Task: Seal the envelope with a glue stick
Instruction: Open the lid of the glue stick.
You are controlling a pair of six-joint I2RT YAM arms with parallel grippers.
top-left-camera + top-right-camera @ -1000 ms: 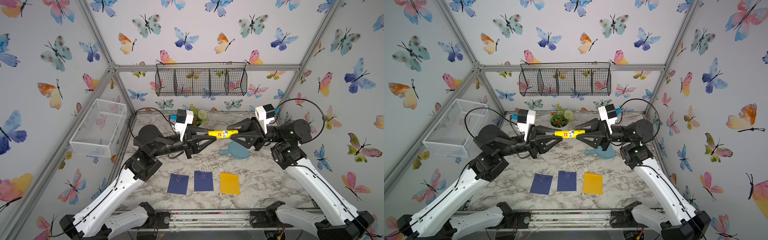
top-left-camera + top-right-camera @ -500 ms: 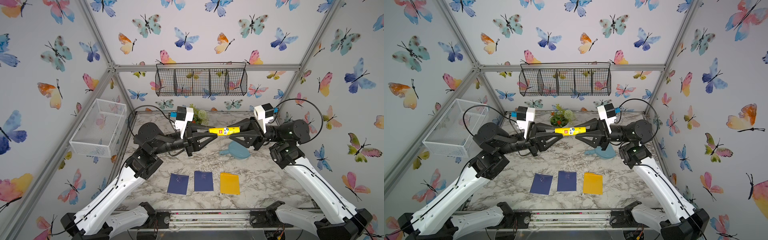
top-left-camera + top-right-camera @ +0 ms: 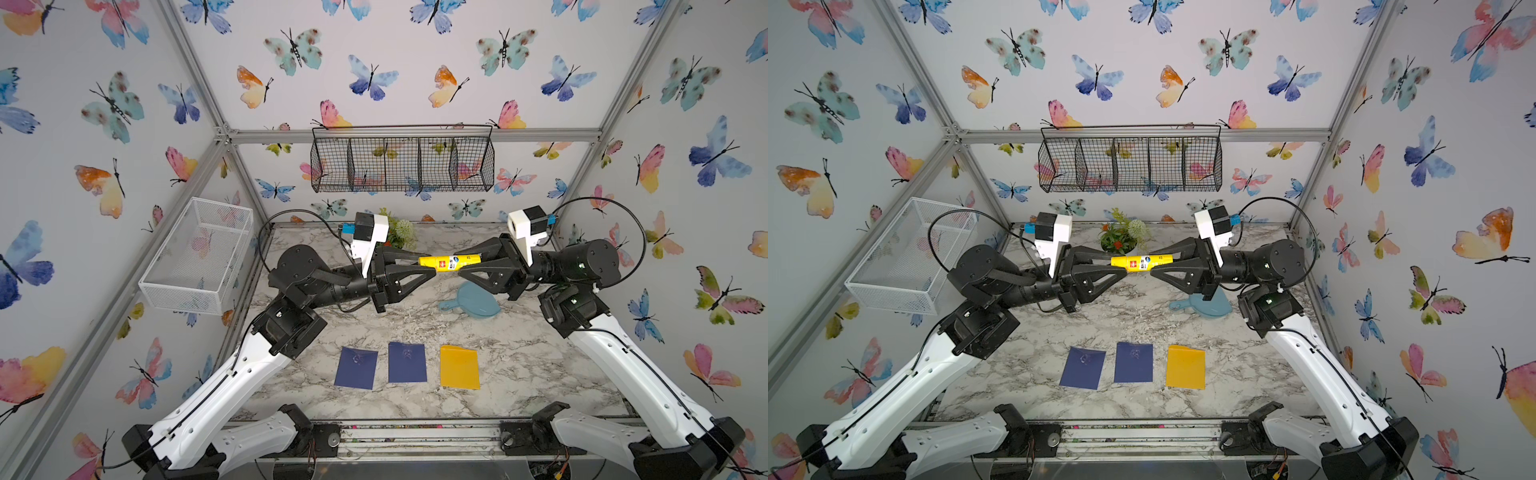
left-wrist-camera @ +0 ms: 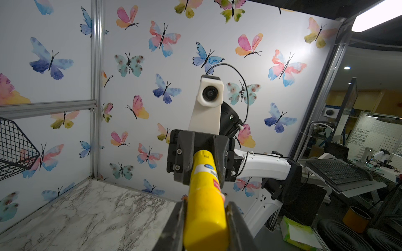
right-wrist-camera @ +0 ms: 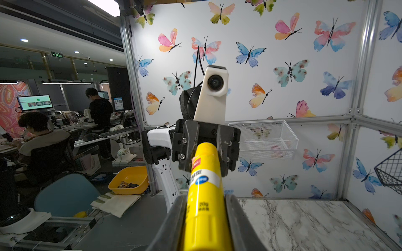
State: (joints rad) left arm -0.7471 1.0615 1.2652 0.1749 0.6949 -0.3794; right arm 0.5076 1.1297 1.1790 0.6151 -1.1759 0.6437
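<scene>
Well above the marble table (image 3: 519, 365), the glue stick (image 3: 449, 262) lies level in the air, caught at both ends between the two arms. The left gripper (image 3: 428, 263) is clamped on the plain yellow end. The right gripper (image 3: 468, 262) has its jaws drawn in narrow against the printed end, and they appear to press on the tube. Both top views show the same end-to-end hold, with the two grippers pointing at each other and only the labelled middle of the stick bare between them.

In the left wrist view the glue stick (image 4: 205, 195) runs straight out between two dark fingers (image 4: 176, 226) that touch its sides. The right wrist view gives the mirror picture, the glue stick (image 5: 205, 195) flanked closely by that arm's fingers (image 5: 237, 219).

On the table near the front edge lie two dark blue envelopes (image 3: 356, 368) side by side, with a yellow envelope (image 3: 459, 367) just beside them on the right arm's side. All three lie flat and apart from the grippers. A teal round paddle (image 3: 473, 301) rests on the marble below the right gripper.
</scene>
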